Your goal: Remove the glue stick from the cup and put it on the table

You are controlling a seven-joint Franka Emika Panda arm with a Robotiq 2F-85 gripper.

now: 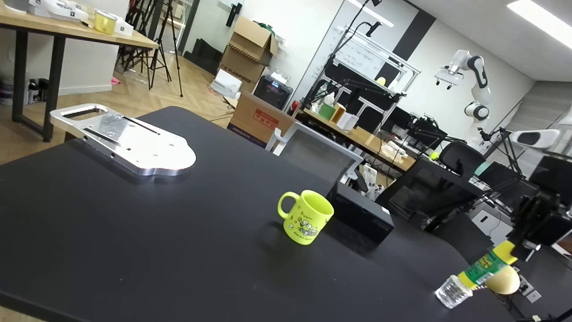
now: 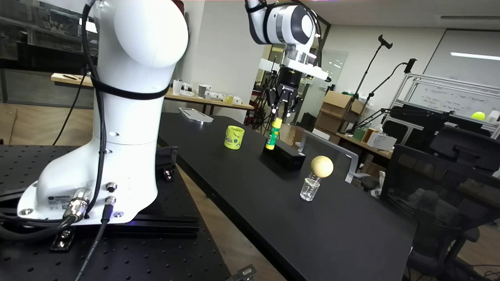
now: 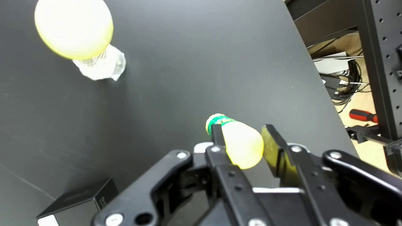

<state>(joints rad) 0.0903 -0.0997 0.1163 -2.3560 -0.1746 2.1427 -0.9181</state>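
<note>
The glue stick [image 1: 487, 267], green with yellow ends, is in the air, between the finger pads of my gripper [image 2: 282, 112]. In an exterior view [image 2: 273, 134] it hangs below the fingers. In the wrist view the glue stick [image 3: 243, 146] lies between both fingers of the gripper [image 3: 243, 128], its cap end close to the camera. The left finger hides part of it. The yellow-green cup [image 1: 306, 221] stands upright on the black table [image 1: 178, 250], apart from the gripper, with nothing sticking out of it. The cup also shows in an exterior view [image 2: 233, 138].
A clear jar [image 2: 309, 189] with a pale yellow ball [image 2: 322, 166] on top stands on the table; the ball also shows in the wrist view [image 3: 73, 26]. A black box [image 1: 362, 214] stands beside the cup. A silver metal plate [image 1: 129, 138] lies at one end.
</note>
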